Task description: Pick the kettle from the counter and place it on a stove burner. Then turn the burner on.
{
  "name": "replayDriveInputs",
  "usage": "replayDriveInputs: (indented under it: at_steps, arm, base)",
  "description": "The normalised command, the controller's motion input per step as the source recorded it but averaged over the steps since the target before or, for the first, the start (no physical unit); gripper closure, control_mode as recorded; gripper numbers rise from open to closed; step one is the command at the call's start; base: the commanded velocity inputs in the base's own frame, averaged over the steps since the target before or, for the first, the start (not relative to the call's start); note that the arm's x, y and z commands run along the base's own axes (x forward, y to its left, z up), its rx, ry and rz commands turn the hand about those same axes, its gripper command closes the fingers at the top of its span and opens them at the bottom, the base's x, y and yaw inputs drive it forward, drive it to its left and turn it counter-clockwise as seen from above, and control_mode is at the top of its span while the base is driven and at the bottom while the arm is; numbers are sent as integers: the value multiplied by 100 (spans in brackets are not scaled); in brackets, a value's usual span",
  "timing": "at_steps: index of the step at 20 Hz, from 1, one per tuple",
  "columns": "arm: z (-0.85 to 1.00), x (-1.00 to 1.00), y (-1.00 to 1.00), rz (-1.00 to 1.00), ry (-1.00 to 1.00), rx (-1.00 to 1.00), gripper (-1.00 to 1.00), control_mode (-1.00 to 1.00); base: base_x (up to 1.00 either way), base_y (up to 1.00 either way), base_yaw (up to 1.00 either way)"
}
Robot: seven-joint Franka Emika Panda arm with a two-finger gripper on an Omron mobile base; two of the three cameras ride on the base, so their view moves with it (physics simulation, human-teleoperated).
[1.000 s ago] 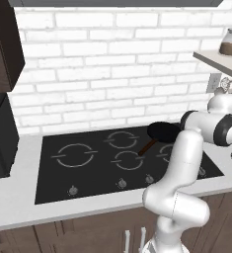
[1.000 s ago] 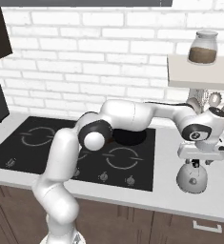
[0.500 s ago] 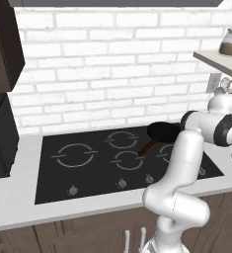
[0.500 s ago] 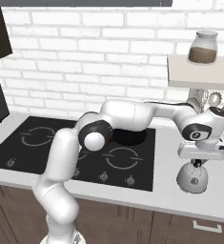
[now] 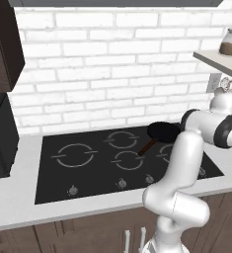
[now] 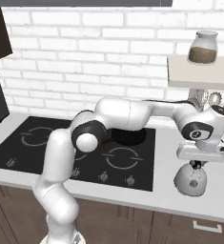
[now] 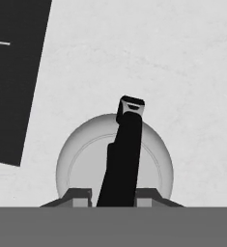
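Kettle: on the pale surface, right of the stove, well apart from its largest burner.
Jaws: straddling the kettle's black handle; grip cannot be told.
Frying pan: on the stove's back right.

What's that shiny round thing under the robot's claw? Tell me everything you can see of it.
It is the kettle: a small squat dome, silvery white and glossy like polished metal. In the hand view a black handle runs across its top, ending in a small squared tip. It is tilted to one side on the light grey counter, to the right of the black stove and clear of it. The claw sits right at its top, a finger on each side of the handle; whether they already grip it cannot be told.
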Motion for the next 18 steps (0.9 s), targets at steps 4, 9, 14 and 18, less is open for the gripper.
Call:
replayDriveInputs:
  at_steps: [4,9,14,18]
  arm:
    - [56,-64,75,0,0,-13,100,-100]
    - [52,-23,100,-6,0,-22,100,-100]
    - [34,0,100,-8,0,-21,100,-100]
    - [32,0,100,-7,-2,-15,100,-100]
  base:
    - [0,0,0]
    - [0,0,0]
    - [0,0,0]
    - [0,0,0]
